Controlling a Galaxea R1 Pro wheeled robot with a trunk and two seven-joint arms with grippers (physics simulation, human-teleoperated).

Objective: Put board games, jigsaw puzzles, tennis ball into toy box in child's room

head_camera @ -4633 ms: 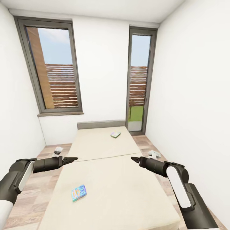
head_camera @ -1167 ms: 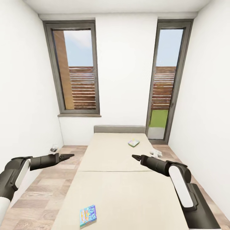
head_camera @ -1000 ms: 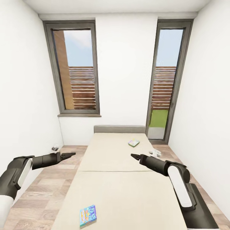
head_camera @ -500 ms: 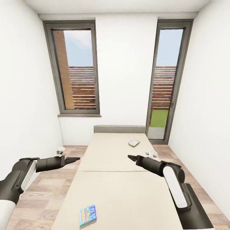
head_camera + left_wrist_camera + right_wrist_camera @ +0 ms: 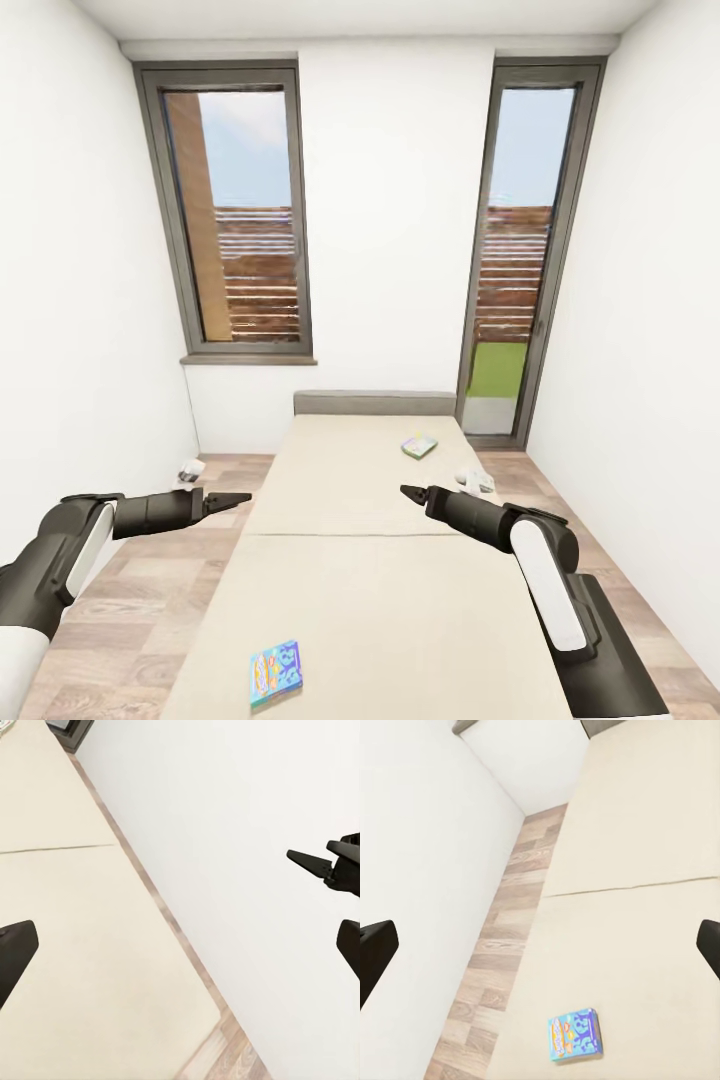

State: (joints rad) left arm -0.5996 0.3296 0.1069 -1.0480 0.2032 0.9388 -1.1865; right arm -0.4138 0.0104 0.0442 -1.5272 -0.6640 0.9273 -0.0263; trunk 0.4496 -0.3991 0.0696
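Home bedroom, small and narrow. A low cream bed [image 5: 390, 560] with a grey headboard [image 5: 375, 403] is filling the middle; wood-plank floor [image 5: 130, 590] is running alongside. White walls [image 5: 395, 220], two tall grey-framed windows [image 5: 240, 210] looking onto garden fencing. Two colourful board games [image 5: 276, 675] are lying on the mattress.

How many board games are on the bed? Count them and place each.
2: the blue board game lies near the bed's foot, toward the left arm's side; the white-green board game lies near the headboard.
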